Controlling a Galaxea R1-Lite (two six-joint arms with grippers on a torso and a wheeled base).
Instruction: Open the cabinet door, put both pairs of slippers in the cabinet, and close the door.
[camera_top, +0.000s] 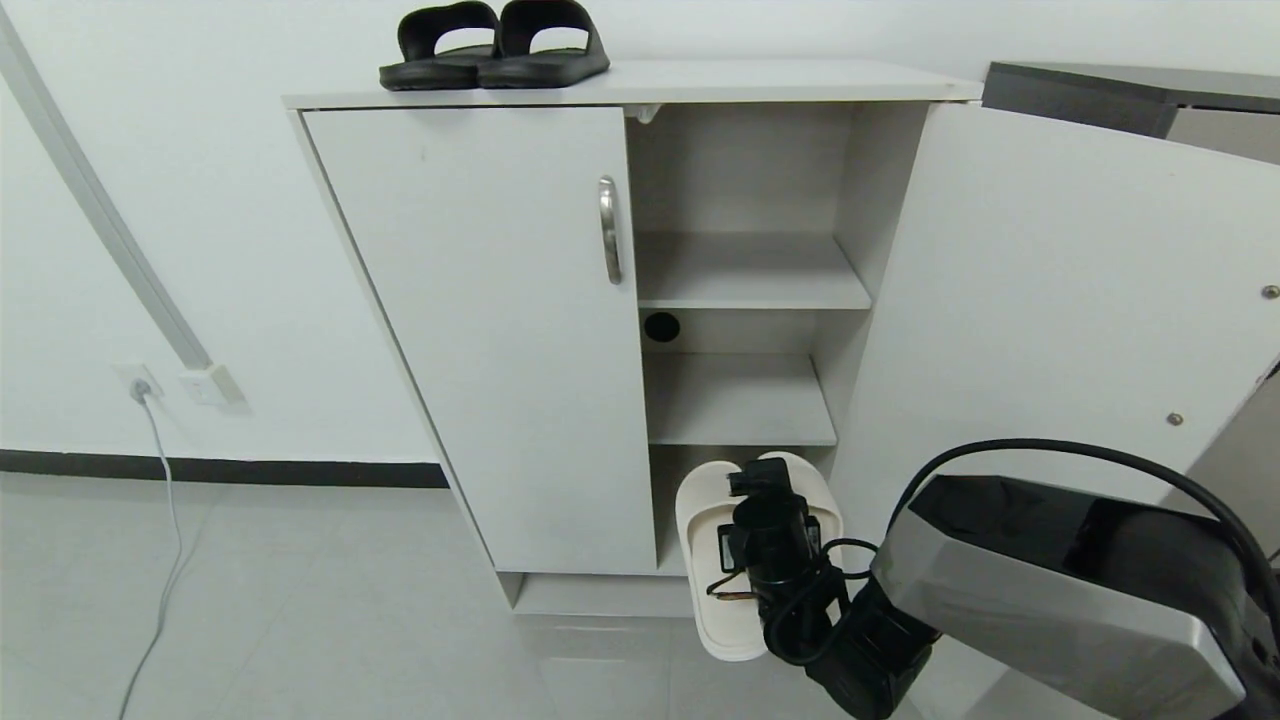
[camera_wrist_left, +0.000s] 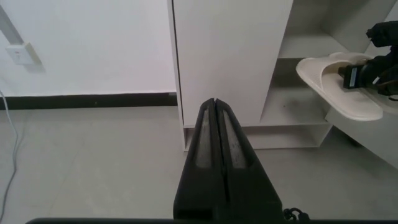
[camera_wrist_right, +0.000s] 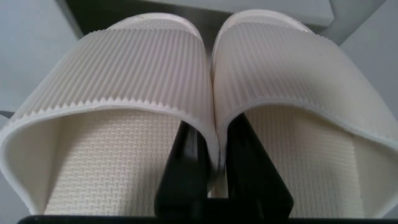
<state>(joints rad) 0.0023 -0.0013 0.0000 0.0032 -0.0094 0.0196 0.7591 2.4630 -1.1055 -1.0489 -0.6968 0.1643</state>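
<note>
My right gripper (camera_top: 762, 482) is clamped on the white slippers (camera_top: 700, 530) by the inner straps, right at the cabinet (camera_top: 480, 330) bottom opening. They look light and squishy, so the straps seem like the best grab.

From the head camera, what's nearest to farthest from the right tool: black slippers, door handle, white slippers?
1. White slippers, held in the right tool.
2. Door handle, on the shut door.
3. Black slippers, on the cabinet top.

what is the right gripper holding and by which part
The right gripper holds the pair of white slippers, clamped on the inner edges of both straps where they meet.
</note>
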